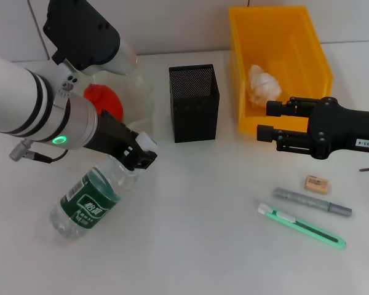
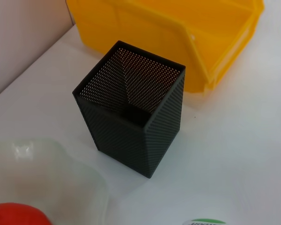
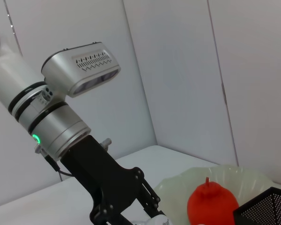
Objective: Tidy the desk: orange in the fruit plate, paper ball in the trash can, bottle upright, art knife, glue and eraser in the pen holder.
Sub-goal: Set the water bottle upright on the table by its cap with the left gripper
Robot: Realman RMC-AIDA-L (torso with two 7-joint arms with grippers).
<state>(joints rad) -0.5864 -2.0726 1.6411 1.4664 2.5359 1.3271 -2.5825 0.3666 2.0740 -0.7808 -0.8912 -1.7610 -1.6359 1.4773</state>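
A clear bottle (image 1: 88, 201) with a green label leans on the table at the left, its neck end held in my shut left gripper (image 1: 141, 155). Behind it the orange (image 1: 103, 98) sits in the clear fruit plate (image 1: 138, 92). The black mesh pen holder (image 1: 194, 102) stands mid-table. A paper ball (image 1: 263, 84) lies in the yellow trash can (image 1: 301, 37). My right gripper (image 1: 267, 120) hovers open beside the can's front. The eraser (image 1: 317, 184), grey glue (image 1: 312, 201) and green art knife (image 1: 301, 225) lie at the front right.
The left wrist view looks down into the pen holder (image 2: 131, 122), with the yellow can (image 2: 178, 33) beyond it and the plate (image 2: 42, 173) beside it. The right wrist view shows the left arm (image 3: 51, 117), the orange (image 3: 210, 204) and a wall close behind.
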